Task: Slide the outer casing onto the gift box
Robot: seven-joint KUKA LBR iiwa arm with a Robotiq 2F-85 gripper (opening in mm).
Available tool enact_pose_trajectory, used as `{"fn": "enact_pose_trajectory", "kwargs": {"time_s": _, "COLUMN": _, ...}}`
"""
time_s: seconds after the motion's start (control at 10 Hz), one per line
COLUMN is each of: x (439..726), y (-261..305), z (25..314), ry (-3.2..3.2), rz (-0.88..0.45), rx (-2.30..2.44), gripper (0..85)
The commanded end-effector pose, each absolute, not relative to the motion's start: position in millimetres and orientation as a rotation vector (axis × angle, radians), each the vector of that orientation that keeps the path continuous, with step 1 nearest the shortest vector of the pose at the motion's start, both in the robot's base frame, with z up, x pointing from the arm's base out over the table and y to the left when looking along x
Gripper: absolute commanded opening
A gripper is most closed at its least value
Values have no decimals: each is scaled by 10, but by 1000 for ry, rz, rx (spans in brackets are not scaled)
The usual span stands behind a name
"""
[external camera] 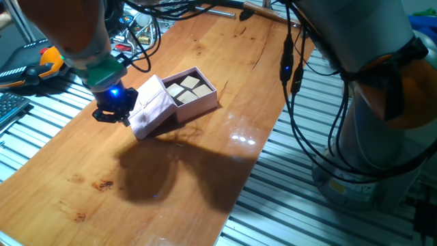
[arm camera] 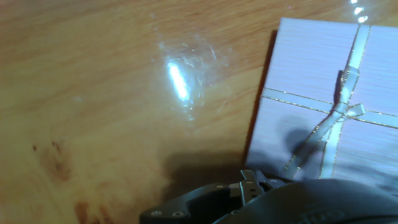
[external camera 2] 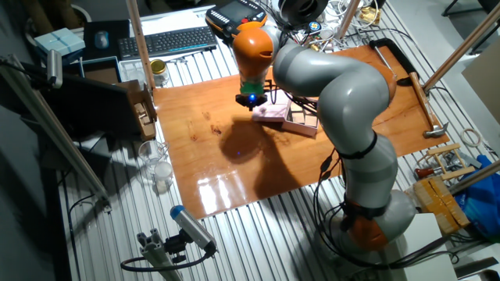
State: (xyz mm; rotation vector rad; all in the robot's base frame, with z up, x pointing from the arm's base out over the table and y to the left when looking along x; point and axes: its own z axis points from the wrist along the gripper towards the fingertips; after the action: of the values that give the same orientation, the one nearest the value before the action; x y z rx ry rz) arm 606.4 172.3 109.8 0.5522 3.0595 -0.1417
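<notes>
So, the outer casing (external camera: 151,104) can be seen left of centre in one fixed view, tilted, with its right edge propped up against the gift box (external camera: 194,95) and its lower left corner down on the wooden table (external camera: 205,164). Both are touching, but the casing isn't slid over the box; how far the edges overlap can't be made out. Beige blocks (external camera: 186,89) are visible inside the open box, though part of them is cut off by the raised casing.

The gripper (external camera: 111,109) is parked right at the casing's left side, with a blue light glowing on it. The fingers are closed, but contact with the casing can't be told from any view, since the dark fingertips blend into shadow.

From the other fixed view, the gripper (external camera 2: 251,99) is found in the upper middle of the frame, and the casing (external camera 2: 269,112) and box (external camera 2: 303,123) are mostly visible beside the big grey arm (external camera 2: 344,94).

In the hand view, the casing (arm camera: 323,99) is seen at the right, chopped off by the frame edge, with its ribbon bow (arm camera: 339,113) showing clearly. The bottom is blocked by blurry dark gripper hardware (arm camera: 249,199).
</notes>
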Motion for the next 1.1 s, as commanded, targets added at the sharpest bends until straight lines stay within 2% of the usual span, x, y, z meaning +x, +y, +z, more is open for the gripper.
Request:
{"fn": "enact_pose_trajectory", "kwargs": {"time_s": 0.0, "x": 6086, "y": 1736, "z": 1082, "ry": 3057, "rz": -150, "rx": 573, "gripper": 0}}
{"fn": "enact_pose_trajectory", "kwargs": {"time_s": 0.4, "x": 6159, "y": 1736, "z": 918, "ry": 3036, "rz": -158, "rx": 661, "gripper": 0}}
{"fn": "enact_pose_trajectory", "kwargs": {"time_s": 1.0, "x": 6244, "y": 1703, "z": 830, "ry": 3036, "rz": -182, "rx": 727, "gripper": 0}}
